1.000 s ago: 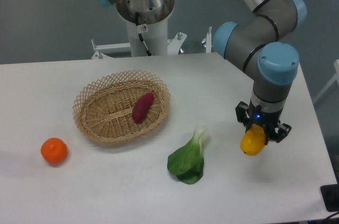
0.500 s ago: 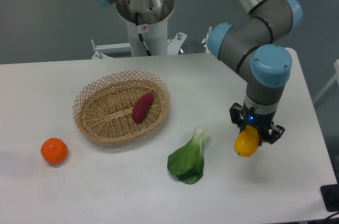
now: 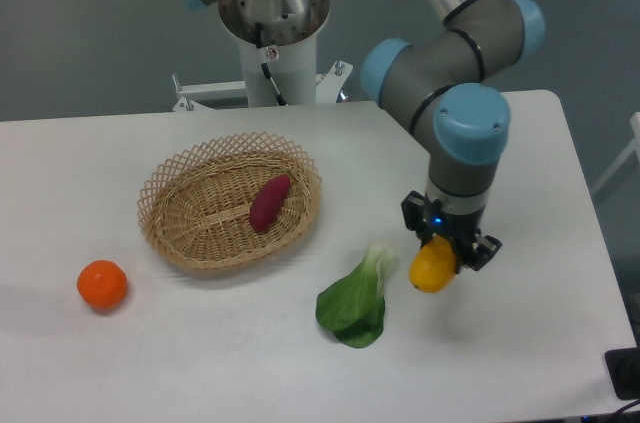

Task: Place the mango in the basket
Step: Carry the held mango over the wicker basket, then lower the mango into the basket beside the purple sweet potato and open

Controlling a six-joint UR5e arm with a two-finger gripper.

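Camera view: arm's bent over w/ gripper (image 3: 441,251) pointed down, jaws pinched on mango (image 3: 433,267); mango top is hidden by fingers.

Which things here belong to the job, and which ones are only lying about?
Job:
mango, held in the tool
basket

Lying about:
sweet potato, inside the basket
orange, on the table
leafy green, on the table

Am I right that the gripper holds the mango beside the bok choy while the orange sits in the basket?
Not quite: the fixed camera shows the sweet potato in the basket; the orange lies on the table. The gripper does hold the mango beside the bok choy.
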